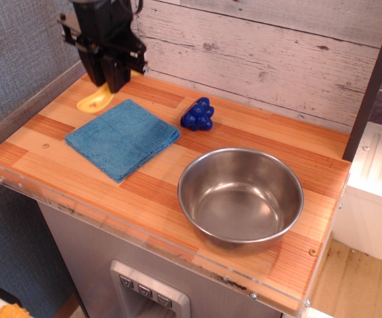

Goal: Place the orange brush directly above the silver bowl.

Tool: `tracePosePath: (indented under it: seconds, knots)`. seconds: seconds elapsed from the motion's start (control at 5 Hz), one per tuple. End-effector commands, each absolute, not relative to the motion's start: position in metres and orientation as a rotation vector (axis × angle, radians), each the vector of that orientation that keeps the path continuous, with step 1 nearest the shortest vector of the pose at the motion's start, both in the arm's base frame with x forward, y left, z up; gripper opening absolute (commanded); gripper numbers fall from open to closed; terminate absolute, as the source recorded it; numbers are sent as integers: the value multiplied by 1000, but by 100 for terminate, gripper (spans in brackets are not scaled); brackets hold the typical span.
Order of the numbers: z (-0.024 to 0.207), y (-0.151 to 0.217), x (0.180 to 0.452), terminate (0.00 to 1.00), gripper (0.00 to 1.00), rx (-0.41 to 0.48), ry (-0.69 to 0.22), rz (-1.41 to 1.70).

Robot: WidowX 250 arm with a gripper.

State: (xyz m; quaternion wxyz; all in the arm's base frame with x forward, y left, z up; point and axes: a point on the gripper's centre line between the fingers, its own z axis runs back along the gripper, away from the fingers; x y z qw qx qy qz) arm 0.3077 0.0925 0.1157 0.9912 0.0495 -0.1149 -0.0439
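claw (pixel 111 78) gripping orange brush (pixel 95 101), no legible writing

You've got a wood-plank counter (pixel 58 126) with a clear acrylic strip along its front edge. On it: a folded blue cloth (pixel 123 137) at the left, a blue grape cluster toy (pixel 198 114) just behind and right of the cloth, and the silver bowl (pixel 241 197) upright, right of centre near the front.

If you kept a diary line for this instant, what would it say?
gripper: shut on orange brush, lifted | blue cloth: bare | silver bowl: empty | placement: pending
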Motion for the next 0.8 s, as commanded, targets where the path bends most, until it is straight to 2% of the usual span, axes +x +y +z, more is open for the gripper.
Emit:
tracePosePath:
  seconds: [0.0,0.2,0.6]
  knots:
    - [125,9,354,0,0,11,-244,-169]
    - [113,-25,382,0,0,6,-238,-158]
    - [87,-43,391,0,0,1,-180,-73]
